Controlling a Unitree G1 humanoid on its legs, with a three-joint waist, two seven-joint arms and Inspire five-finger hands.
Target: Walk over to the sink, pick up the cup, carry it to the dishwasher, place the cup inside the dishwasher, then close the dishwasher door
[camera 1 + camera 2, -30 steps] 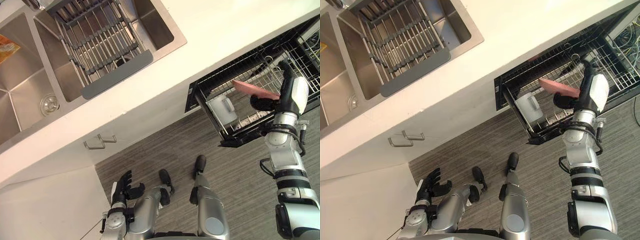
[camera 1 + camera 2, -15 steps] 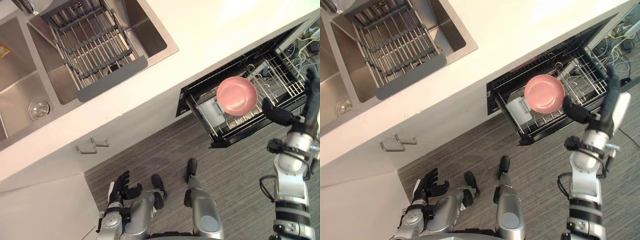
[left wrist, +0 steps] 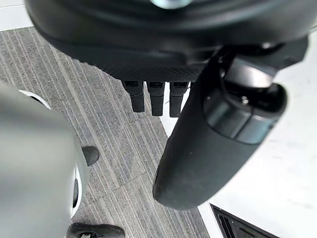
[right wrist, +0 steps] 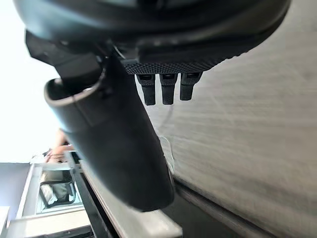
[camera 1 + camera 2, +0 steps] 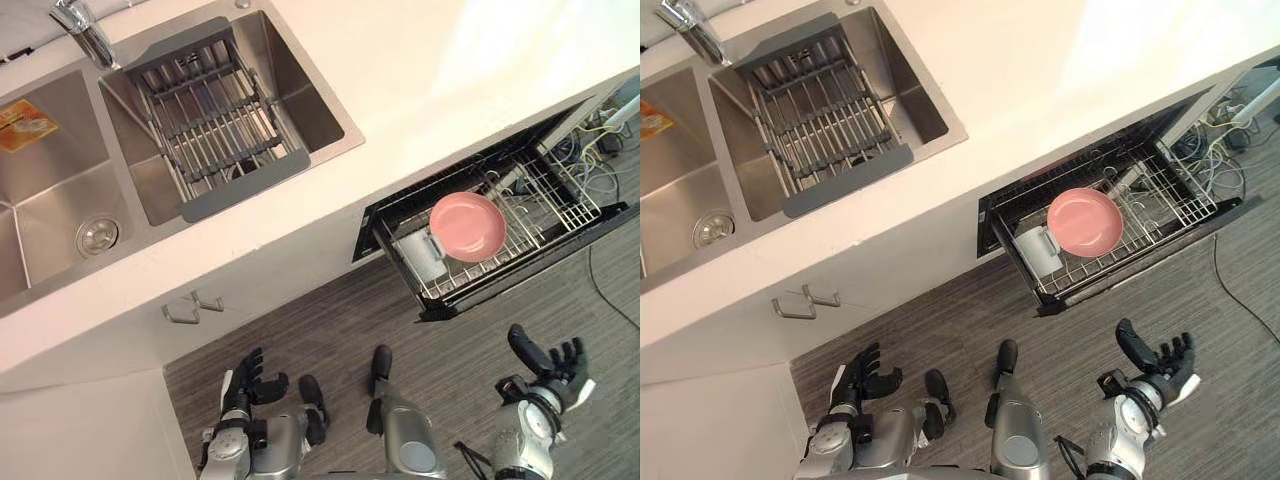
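Kitchen, steel sink [image 5: 60,200], open dishwasher [image 5: 500,250]

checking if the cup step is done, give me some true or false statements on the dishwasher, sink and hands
1. The dishwasher is open. True.
2. The right hand holds the white cup. False: the hand is open and empty, and the cup sits inside the dishwasher.
3. A pink bowl lies beside the cup. True.
4. The grey drying rack stands on the floor. False: it spans the sink.
5. The left hand is open. True.
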